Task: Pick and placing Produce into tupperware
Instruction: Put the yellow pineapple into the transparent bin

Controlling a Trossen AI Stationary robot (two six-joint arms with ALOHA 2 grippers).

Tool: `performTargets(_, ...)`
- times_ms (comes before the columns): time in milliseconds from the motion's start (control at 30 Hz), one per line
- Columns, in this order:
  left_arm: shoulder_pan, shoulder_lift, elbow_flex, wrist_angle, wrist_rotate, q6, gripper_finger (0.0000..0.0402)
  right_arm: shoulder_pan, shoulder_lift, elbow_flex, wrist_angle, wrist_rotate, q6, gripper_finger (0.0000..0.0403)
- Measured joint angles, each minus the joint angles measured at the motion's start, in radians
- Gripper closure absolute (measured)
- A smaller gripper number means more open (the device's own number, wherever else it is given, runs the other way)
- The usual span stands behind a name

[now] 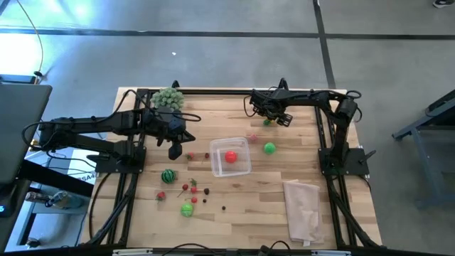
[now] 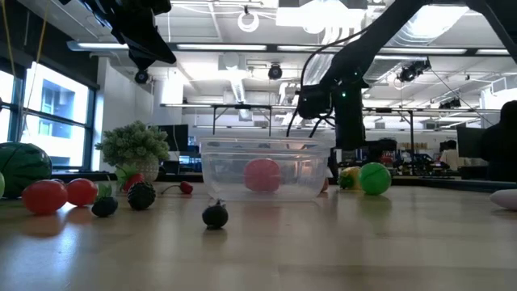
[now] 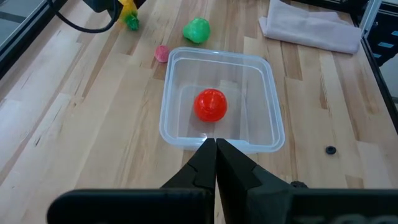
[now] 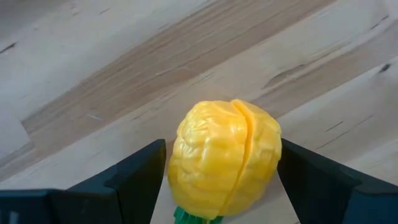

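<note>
Pale wooden worktop point(image 1: 234, 213). Clear squarish plastic tupperware point(image 1: 231, 156), centre: holds one red toy ball point(image 1: 230, 157); remaining produce lies loose, mostly toward the left front. Right gripper point(image 4: 217, 171), near the far edge: fingers wide apart astride a yellow knobbly toy vegetable point(image 4: 224, 158), green stem end toward the wrist, not yet squeezed. Left gripper point(image 3: 216, 146): closed, empty.

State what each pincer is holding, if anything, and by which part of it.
The left pincer is shut on nothing, to the left of the tupperware. The right pincer stands open around the yellow toy's bumpy head; whether its fingers touch it cannot be told.
</note>
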Motion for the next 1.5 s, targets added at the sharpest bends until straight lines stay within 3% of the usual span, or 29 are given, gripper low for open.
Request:
performTargets(467,0.000,0.000,0.000,0.000,0.000,0.000,0.0401,-0.001,0.000,0.000,0.011,0.021,-0.019,0.0122)
performTargets(967,0.000,0.000,0.000,0.000,0.000,0.000,0.0401,-0.001,0.000,0.000,0.031,0.023,-0.043,0.0194)
performTargets(1167,0.000,0.000,0.000,0.000,0.000,0.000,0.0401,-0.001,0.000,0.000,0.048,0.020,-0.150,0.0197)
performTargets(1500,0.000,0.000,0.000,0.000,0.000,0.000,0.0401,0.000,-0.001,0.000,0.096,-0.022,-0.517,0.0198)
